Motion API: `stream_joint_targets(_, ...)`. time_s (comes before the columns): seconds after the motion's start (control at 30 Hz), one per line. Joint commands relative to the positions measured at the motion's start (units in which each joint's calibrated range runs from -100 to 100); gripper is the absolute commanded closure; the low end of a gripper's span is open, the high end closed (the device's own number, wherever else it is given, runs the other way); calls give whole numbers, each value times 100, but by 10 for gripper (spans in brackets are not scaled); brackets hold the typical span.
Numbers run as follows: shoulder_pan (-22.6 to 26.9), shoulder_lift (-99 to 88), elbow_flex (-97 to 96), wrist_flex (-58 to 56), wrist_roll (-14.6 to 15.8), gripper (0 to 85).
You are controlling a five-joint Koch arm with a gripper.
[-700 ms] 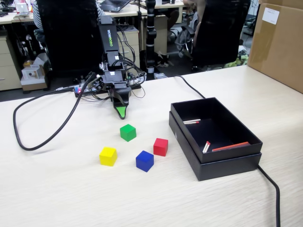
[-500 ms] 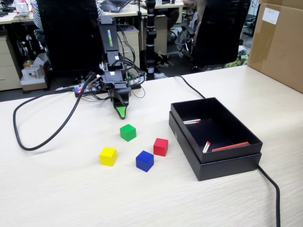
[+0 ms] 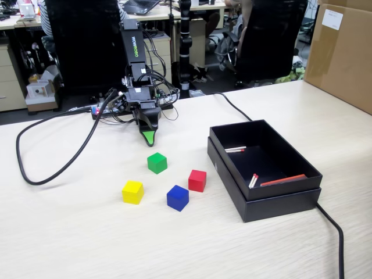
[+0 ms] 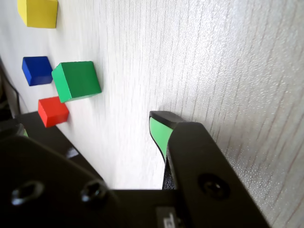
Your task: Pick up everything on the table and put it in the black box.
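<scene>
A: How far along is this looking?

B: Nothing is sitting in the box yet except a few thin red and white sticks. All four cubes are lying on the tabletop, so I'd judge the whole job is still waiting.

A: Where are they, going left to right?

B: In the fixed view the yellow cube is lying farthest left, the green cube at its 1 o'clock, the blue cube at the green one's 5 o'clock, and the red cube nearest the box. None are touching. The box is standing at 3 o'clock of the group, open.

A: And the gripper?

B: The gripper is hanging at 12 o'clock of the green cube, tip pointing down, near the tabletop and holding nothing. Both green tips are showing in the wrist view, so I can tell it's wide.

A: The surroundings?

B: Pale wood-grain laminate, a black cable looping at the left, another trailing past the box. A cardboard carton is standing at far right; office chairs and desks are sitting behind.
</scene>
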Motion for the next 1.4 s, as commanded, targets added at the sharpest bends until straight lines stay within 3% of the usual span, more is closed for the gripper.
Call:
stream_joint_targets(0.0, 0, -13, -158, -172, -24, 359)
stream_joint_targets(1.37, 83, -13, -158, -164, -15, 355)
